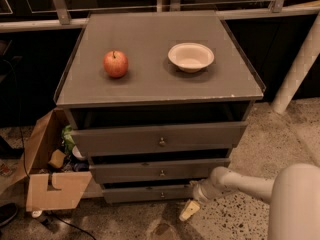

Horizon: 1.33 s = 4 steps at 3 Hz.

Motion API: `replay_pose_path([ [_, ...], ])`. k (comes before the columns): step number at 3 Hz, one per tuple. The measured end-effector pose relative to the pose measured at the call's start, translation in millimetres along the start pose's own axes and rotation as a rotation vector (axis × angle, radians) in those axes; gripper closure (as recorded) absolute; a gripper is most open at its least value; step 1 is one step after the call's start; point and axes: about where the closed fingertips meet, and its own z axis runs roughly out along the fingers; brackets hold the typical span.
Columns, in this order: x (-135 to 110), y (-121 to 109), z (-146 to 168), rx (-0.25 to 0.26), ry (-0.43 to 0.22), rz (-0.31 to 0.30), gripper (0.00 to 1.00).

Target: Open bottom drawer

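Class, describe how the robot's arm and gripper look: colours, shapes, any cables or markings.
The arm is smooth and off-white, built of rounded tubular segments; no cables or markings show. The gripper, low by the right end of the bottom drawer, is cream-yellow and blocky.

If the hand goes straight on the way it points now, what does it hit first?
Probably the floor just in front of the bottom drawer: the hand tilts down-left, below the knob. Depth is unclear.
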Motion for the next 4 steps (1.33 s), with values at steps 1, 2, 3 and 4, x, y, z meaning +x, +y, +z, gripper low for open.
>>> replay_pose_path([
  [1,-2.8,-11.8,-4.2,0.043,-0.017,0.003,0.0],
  [2,-2.8,-12.0,-4.2,0.043,-0.017,0.003,0.0],
  [3,0.9,-32.2,-6.4,0.079,-0.022,0.01,0.0],
  [4,16.7,-52.8,-14.5,0.131,-0.016,0.042,0.0],
])
